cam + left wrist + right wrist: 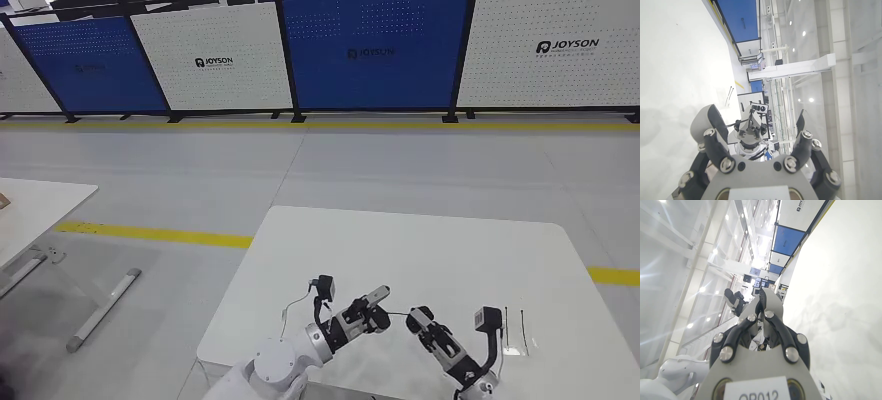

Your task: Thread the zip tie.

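Left hand (757, 113): spread wide, holding nothing.
Zip tie (732, 124): raised off the tabletop (677, 66), its free end seemingly meeting one left finger pad (717, 121); the rest runs ahead to the other hand.
Right hand (761, 294): just ahead, facing the left hand, pressed together, pinching the tie.
Step, likely: the left hand takes the free end.
Doing it well: centre the strand between the pads before closing; the strip looks thin and would flex away.
Spare ties (730, 95): farther off, flat on the tabletop.
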Available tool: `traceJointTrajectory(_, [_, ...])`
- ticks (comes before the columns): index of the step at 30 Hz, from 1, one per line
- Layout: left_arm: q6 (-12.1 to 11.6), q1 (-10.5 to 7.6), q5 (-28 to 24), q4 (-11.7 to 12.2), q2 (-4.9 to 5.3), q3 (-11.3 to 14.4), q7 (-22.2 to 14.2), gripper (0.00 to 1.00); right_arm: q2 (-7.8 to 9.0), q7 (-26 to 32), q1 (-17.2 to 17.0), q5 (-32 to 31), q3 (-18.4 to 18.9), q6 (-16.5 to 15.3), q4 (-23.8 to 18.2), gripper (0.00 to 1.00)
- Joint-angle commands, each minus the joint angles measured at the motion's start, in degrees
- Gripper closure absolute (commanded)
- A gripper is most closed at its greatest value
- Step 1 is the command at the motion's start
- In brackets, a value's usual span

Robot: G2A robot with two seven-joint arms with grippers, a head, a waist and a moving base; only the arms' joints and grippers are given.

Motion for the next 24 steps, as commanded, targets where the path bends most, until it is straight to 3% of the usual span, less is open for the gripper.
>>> traceJointTrajectory(1, [-0.2,0.12,0.3,-0.1,0.05,0.0,-0.1,0.33,-0.01,0.0,-0.1,-0.1,0.2,0.1,0.0,1.0])
traceJointTrajectory(4, [-0.4,0.38,1.2,-0.5,0.16,0.1,-0.8,0.51,-0.06,0.2,0.0,-0.5,0.1,0.5,0.1,1.0])
traceJointTrajectory(8, [-0.3,0.52,2.2,-0.8,0.28,0.4,-1.6,0.55,-0.18,-0.2,0.2,-1.3,0.0,0.9,0.1,1.0])
traceJointTrajectory(18, [0.7,0.49,4.8,-1.1,0.55,0.9,-2.2,0.51,-0.44,-1.0,0.2,-2.3,-0.1,1.5,-0.1,1.0])
traceJointTrajectory(21, [0.9,0.39,5.2,-1.1,0.57,1.1,-2.0,0.58,-0.51,-1.0,0.2,-2.4,-0.1,1.5,0.0,1.0])
traceJointTrajectory(24, [1.0,0.14,5.0,-0.8,0.53,1.4,-1.6,0.58,-0.57,-0.9,0.2,-2.5,-0.2,1.4,0.0,1.0])
